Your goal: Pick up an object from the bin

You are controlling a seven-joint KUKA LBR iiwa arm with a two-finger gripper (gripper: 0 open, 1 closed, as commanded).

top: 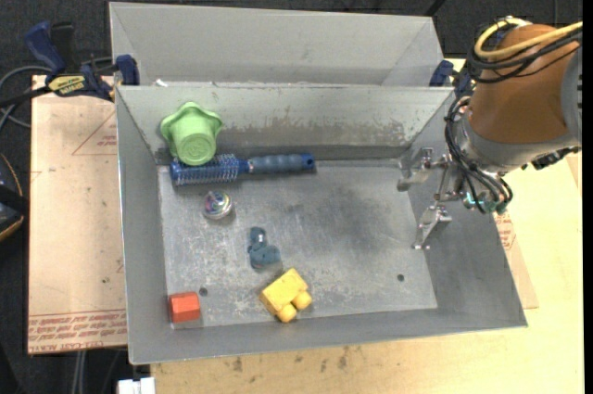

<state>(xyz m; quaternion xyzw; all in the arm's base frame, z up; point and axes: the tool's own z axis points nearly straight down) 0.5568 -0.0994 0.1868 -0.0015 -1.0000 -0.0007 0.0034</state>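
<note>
My gripper hangs over the right side of the bin, near the right wall, and it stands open with nothing between its fingers. One fingertip points toward the back, the other toward the front. Bare bin floor lies below it. The nearest loose things are well to its left: a yellow toy block near the front edge, a small grey-blue piece in the middle, and a blue brush lying along the back wall.
A light green cup lies on its side in the back left corner, above the brush's bristle end. A small silver and purple piece sits below the brush. An orange-red cube rests in the front left corner.
</note>
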